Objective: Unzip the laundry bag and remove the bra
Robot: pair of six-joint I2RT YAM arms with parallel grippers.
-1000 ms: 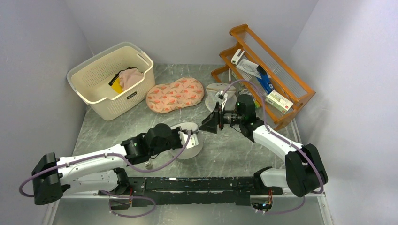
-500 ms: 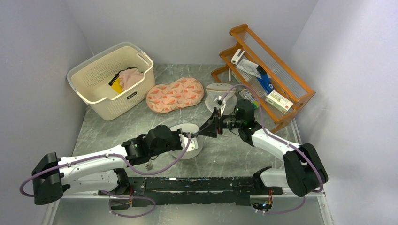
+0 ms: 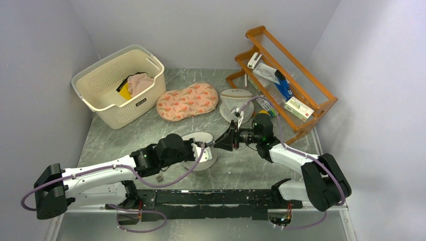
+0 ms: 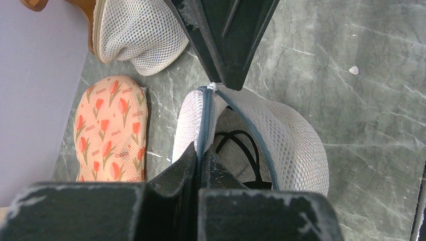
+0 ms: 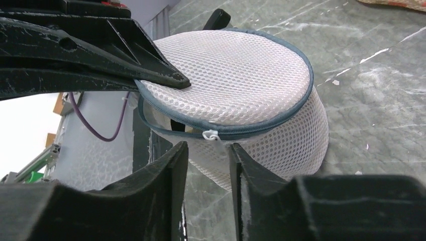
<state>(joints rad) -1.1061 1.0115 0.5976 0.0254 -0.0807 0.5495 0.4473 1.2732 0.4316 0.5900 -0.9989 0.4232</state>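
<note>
Left wrist: our left hand [image 4: 199, 159] pinches the laundry bag [image 4: 294, 143]. We've got the right hand [image 5: 207, 149] spread around its zip pull [image 5: 211, 134].

Laundry bag [image 5: 241, 85]: white open-mesh cloth w/ grey-blue zip tape. Table [image 3: 150, 131]: smooth grey marble-look, sl. sheen. Rack [image 3: 256, 32]: varnished wood. Basket [image 3: 115, 113]: cream matt plastic.

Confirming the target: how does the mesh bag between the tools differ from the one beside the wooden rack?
The laundry bag is drum-shaped, grey-zipped; the cone bag tapers, tan-rimmed. The laundry bag is partly unzipped; the cone bag lies untouched. Both are white mesh.
</note>
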